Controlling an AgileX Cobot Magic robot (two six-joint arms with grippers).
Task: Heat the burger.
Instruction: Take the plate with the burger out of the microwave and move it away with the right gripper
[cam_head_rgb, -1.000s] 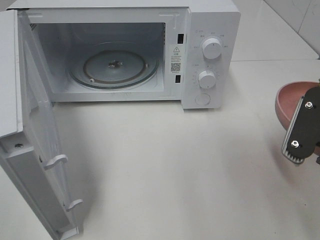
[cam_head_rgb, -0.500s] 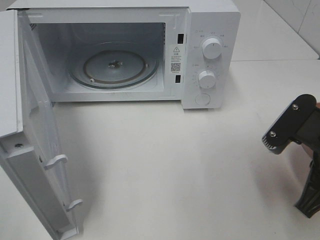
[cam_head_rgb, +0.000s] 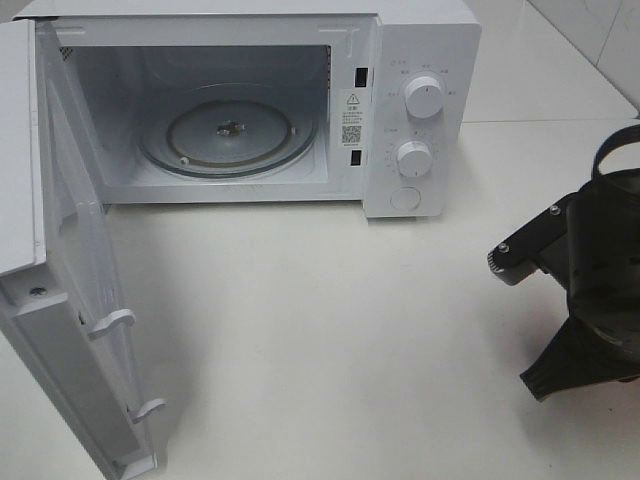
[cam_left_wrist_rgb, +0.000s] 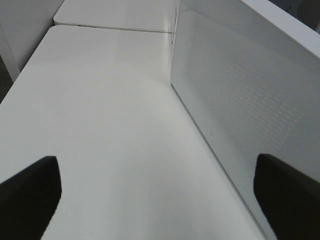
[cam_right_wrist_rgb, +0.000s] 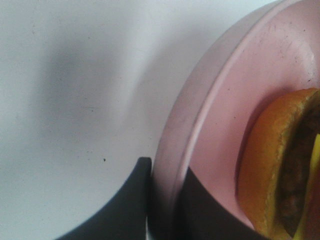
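Right claw (cam_right_wrist_rgb: 162, 200) clamped on the rim of the pink plate (cam_right_wrist_rgb: 220, 115), one finger outside, one inside. Burger (cam_right_wrist_rgb: 280, 165) sitting on that plate, only partly in frame: bun edge, dark patty, a sliver of yellow cheese. From up high, plate and burger totally hidden behind the black right arm (cam_head_rgb: 585, 290) at the tabletop's (cam_head_rgb: 320, 330) right edge. Microwave (cam_head_rgb: 420, 110) door (cam_head_rgb: 70, 300) swung wide, glass turntable (cam_head_rgb: 228, 135) bare. Left claw (cam_left_wrist_rgb: 160, 195) spread wide, holding nothing, just beside the door, only finger tips showing.

I see even, bright overhead light on the white table (cam_head_rgb: 330, 330), with soft shadows. My right wrist view is blurred at close range: pink plate (cam_right_wrist_rgb: 220, 100), burger (cam_right_wrist_rgb: 280, 165) soft.
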